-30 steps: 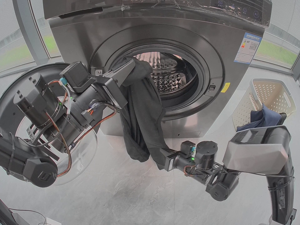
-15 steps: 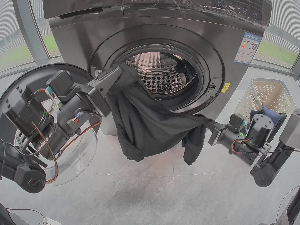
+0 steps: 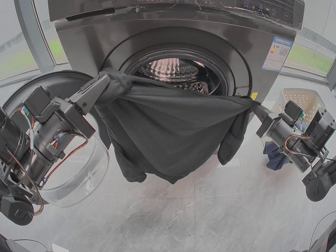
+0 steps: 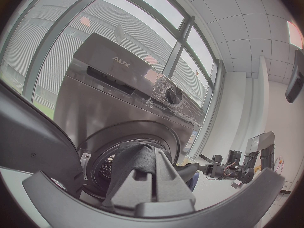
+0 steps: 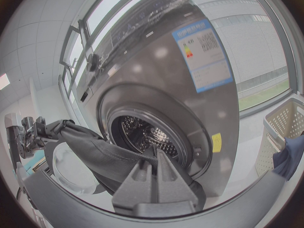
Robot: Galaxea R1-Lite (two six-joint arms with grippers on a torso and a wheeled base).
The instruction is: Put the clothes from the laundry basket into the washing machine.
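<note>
We hold the dark grey cloth garment [image 3: 168, 130] spread like a sheet in front of the round door opening [image 3: 176, 70] of the silver front-loading washing machine [image 3: 164, 32]. Our left gripper [image 3: 104, 81] is clamped tight on 1 bunched corner just off the opening's left edge. Our right gripper [image 3: 255, 106] is pinched closed on the opposite corner just off its right edge. We see no gap between either pair of fingers.

The garment's long axis runs straight across the opening. Its taut top edge crosses the lower half of the opening, and the rest hangs below the rim, so all of it is outside the drum. The drum lies directly behind the cloth, and the 2 grippers sit about equally near the opening. We judge that the next move calls for both arms to keep the garment spread outside the drum.

The round glass door [image 3: 75, 179] stands swung open to the left of the opening. To the right of the opening is the white perforated plastic laundry basket [image 3: 309, 102], with a dark blue garment [image 3: 276, 154] draped over its side.
</note>
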